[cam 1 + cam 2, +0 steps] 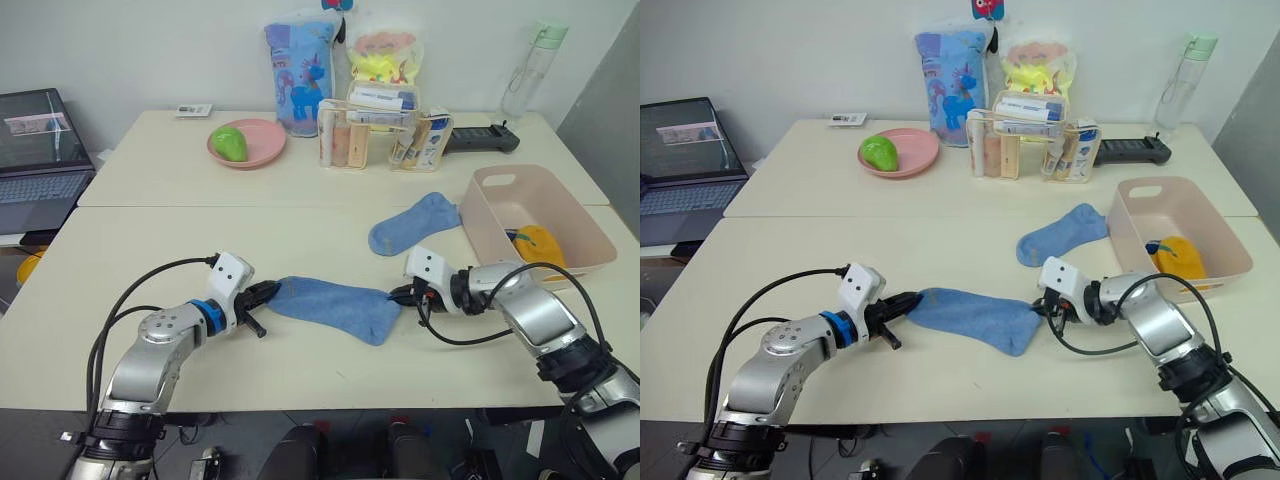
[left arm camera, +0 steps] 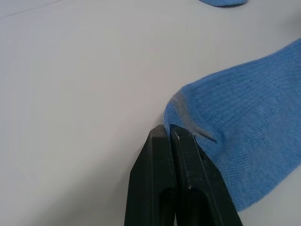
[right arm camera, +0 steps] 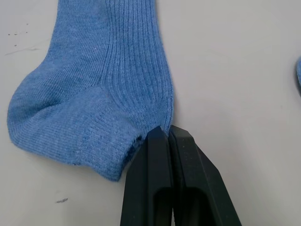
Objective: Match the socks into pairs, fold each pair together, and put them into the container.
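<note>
A light blue sock point(image 1: 335, 306) lies stretched flat near the table's front edge. My left gripper point(image 1: 272, 290) is shut on its toe end point(image 2: 181, 115), and my right gripper point(image 1: 397, 296) is shut on its cuff end point(image 3: 160, 117). A second light blue sock point(image 1: 412, 222) lies behind it, toward the container. The pale pink container point(image 1: 537, 226) stands at the right and holds a folded mustard yellow pair point(image 1: 536, 243).
At the back stand a round pink plate point(image 1: 262, 141) with a green fruit point(image 1: 230, 142), a clear organiser of bottles point(image 1: 383, 132), two bright pouches point(image 1: 300, 72), a water bottle point(image 1: 532, 70) and a black device point(image 1: 483, 139). A laptop point(image 1: 38, 145) sits at far left.
</note>
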Robot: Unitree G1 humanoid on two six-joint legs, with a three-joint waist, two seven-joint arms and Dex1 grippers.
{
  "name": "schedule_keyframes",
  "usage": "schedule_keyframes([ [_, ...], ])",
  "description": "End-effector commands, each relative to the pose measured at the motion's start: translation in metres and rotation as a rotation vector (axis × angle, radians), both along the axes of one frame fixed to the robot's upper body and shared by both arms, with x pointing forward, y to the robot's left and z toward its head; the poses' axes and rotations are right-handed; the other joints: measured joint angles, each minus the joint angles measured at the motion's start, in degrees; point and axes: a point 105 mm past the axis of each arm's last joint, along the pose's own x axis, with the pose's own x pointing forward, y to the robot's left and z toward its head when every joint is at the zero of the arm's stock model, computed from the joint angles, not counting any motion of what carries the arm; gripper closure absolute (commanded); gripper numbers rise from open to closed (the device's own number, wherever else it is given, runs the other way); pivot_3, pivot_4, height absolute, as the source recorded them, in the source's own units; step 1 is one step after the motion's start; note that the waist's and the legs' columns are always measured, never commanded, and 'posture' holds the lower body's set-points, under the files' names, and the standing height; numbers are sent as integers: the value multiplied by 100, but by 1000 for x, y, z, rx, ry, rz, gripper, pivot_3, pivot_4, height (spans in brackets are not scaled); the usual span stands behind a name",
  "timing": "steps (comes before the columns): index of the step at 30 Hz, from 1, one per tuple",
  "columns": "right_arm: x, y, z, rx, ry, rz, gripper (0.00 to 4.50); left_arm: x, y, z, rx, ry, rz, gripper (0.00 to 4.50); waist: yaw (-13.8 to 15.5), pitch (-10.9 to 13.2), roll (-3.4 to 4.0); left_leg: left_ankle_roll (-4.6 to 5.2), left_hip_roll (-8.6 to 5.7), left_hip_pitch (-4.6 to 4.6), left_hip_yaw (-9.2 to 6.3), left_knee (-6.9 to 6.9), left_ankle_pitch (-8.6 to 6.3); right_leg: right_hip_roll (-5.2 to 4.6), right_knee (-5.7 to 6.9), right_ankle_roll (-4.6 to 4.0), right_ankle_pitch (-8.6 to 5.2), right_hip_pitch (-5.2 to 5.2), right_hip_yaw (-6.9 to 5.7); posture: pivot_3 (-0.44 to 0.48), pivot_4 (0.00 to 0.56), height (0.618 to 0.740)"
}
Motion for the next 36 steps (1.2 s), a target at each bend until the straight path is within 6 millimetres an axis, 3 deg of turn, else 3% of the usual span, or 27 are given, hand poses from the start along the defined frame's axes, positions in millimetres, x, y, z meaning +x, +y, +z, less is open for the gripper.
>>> schedule_keyframes([
  [1,5,-3,11,32,-64,-26,4489,-2,-7,8,-22,-15,-42,4500,0,0,0,0,0,0,0,0,0,0,0,0,0,0,0,0,150,740],
  [2,6,-4,13,43,-72,-32,4489,-3,-7,9,-23,-17,-44,4500,0,0,0,0,0,0,0,0,0,0,0,0,0,0,0,0,150,740],
  [5,6,-6,23,85,-94,-51,3833,-4,-3,15,-61,-13,-49,3897,0,0,0,0,0,0,0,0,0,0,0,0,0,0,0,0,150,740],
  [10,5,-19,36,161,-113,-139,2032,2,16,29,-117,-8,30,2221,0,0,0,0,0,0,-2,0,0,0,0,0,0,0,0,0,150,740],
  [15,-24,-23,36,240,-4,-120,2019,-10,21,26,-155,86,-4,740,1,0,0,0,0,-1,-1,-2,0,0,-1,0,0,-1,1,0,150,740],
  [18,-36,-19,24,244,45,-122,2019,-15,22,18,-135,125,-2,740,3,0,0,1,0,0,-1,-2,0,0,-2,0,0,1,2,0,150,740],
  [24,-41,-7,10,261,68,-152,2019,-14,20,12,-116,126,6,740,4,0,1,0,1,2,-2,-3,0,0,3,0,0,0,2,0,150,740],
  [28,-43,-2,2,273,89,-165,2019,-18,20,14,-117,127,-9,1632,4,0,1,0,0,1,-2,-3,0,0,0,0,0,1,2,0,150,740],
  [30,-44,-2,2,278,87,-167,2389,-21,21,15,-119,131,-12,2267,4,0,1,0,0,1,-2,-3,0,0,0,0,0,1,2,0,150,740],
  [36,-47,-4,1,275,97,-161,4344,-24,18,13,-132,138,-12,4183,4,-1,1,0,0,1,-2,-3,0,0,0,0,0,1,2,0,150,740],
])
